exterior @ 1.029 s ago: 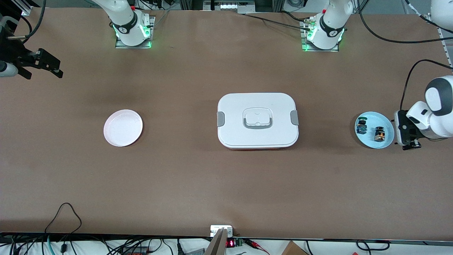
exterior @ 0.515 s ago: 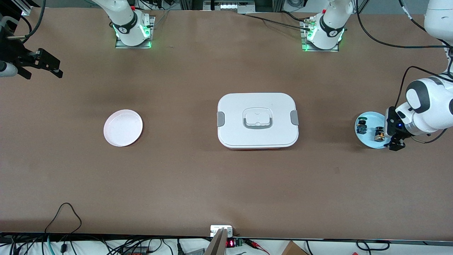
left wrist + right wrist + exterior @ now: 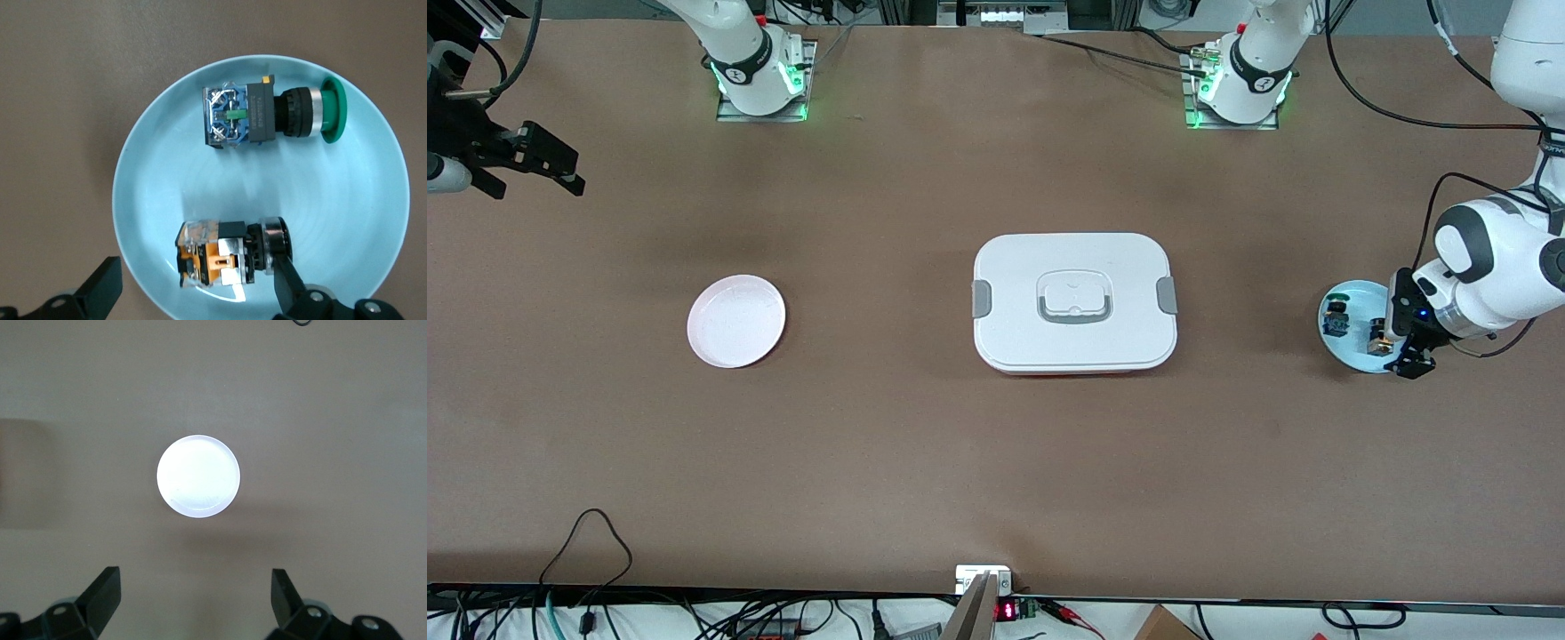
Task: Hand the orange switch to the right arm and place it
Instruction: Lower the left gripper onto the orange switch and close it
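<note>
Presently the left gripper's (image 3: 193,293) 2 fingers (image 3: 100,288) stand wide apart and hold nothing; it hangs low over the pale blue plate (image 3: 153,167) at the left arm's end of the table. Between them in the left wrist view lies the orange switch (image 3: 227,257), on its side on the plate; 1 fingertip is at or just beside its dark round cap, the other well apart over the plate's edge. Beside it on the same plate lies the green-capped switch (image 3: 267,117), apart from it. I judge this the approach to the first pick; next the gripper must centre over the switch, descend and close without nudging its neighbour. Waiting high over the white plate (image 3: 198,477), the right gripper (image 3: 193,613) is spread and empty; a closed white box (image 3: 1074,302) sits between the plates.
</note>
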Motion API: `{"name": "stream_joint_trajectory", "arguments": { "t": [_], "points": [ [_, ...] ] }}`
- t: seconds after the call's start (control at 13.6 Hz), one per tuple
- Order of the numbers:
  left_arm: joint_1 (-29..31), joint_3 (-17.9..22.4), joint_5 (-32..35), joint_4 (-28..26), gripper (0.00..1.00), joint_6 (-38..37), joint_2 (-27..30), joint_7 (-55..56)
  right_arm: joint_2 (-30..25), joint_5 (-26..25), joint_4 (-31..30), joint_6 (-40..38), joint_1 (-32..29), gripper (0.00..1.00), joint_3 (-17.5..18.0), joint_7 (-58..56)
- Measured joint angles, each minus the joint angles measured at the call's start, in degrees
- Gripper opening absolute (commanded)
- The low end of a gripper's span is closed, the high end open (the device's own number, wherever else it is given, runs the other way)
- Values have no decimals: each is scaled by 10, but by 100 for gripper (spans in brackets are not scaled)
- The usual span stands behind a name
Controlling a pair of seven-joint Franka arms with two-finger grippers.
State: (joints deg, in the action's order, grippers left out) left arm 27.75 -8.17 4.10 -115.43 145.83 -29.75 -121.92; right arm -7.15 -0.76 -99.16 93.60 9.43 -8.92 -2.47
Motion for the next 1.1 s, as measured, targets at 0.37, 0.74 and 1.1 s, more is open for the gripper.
{"name": "stream_joint_trajectory", "arguments": {
  "t": [0.37,0.74,1.1],
  "points": [
    [24,-22,0,0,100,1,-2,-1,0,0,0,0,0,100,0,0],
    [24,-23,0,3,100,0,-1,0,0,0,0,0,0,100,0,0],
    [29,-23,0,4,100,-11,0,13,0,0,0,0,0,100,0,0]
  ]
}}
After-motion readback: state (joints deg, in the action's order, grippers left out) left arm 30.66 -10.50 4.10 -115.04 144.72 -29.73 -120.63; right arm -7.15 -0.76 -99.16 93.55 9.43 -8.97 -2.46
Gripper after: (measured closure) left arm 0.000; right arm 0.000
